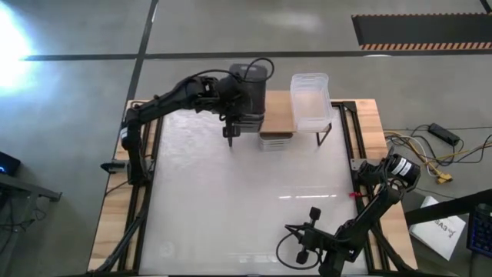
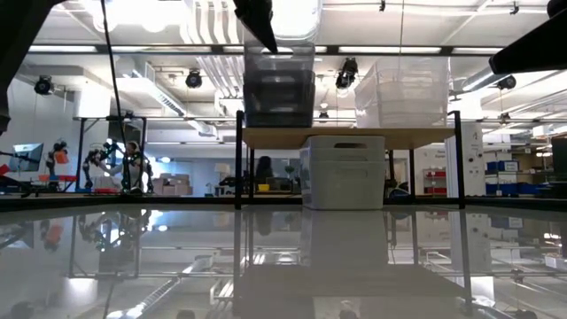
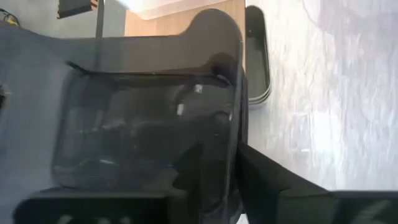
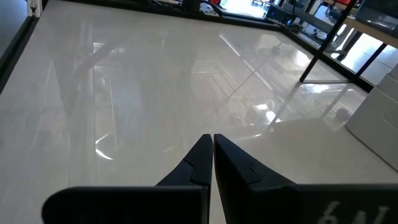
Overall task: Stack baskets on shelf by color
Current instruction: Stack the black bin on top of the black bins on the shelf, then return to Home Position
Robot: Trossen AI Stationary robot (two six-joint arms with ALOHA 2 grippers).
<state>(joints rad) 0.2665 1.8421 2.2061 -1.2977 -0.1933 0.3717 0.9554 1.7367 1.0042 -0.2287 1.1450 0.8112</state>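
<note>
- High view: shelf [image 1: 278, 114] stands at the counter's [image 1: 246, 208] 12 o'clock edge, light-wood top on thin black legs.
- Dark grey basket [image 1: 248, 96] sits on the shelf's top, at the 9 o'clock end; low view shows it [image 2: 278, 96] upright on the board.
- Clear basket [image 1: 310, 100] sits on the same top at the 3 o'clock end, overhanging the far edge; the two are apart, bare wood between them.
- Light grey basket [image 2: 345, 171] rests on the counter under the shelf, between its legs.
- Left gripper [image 1: 233, 123] reaches over the dark grey basket's near rim. Left wrist view: its fingers [image 3: 273, 180] straddle the basket's wall [image 3: 143, 130], one inside and one outside; cannot tell whether they clamp it or stand slightly apart from it.
- Right gripper [image 1: 314, 213] waits at the counter's 5 o'clock, well apart from the shelf. Right wrist view: fingers [image 4: 196, 163] pressed together, holding nothing, above bare counter.
</note>
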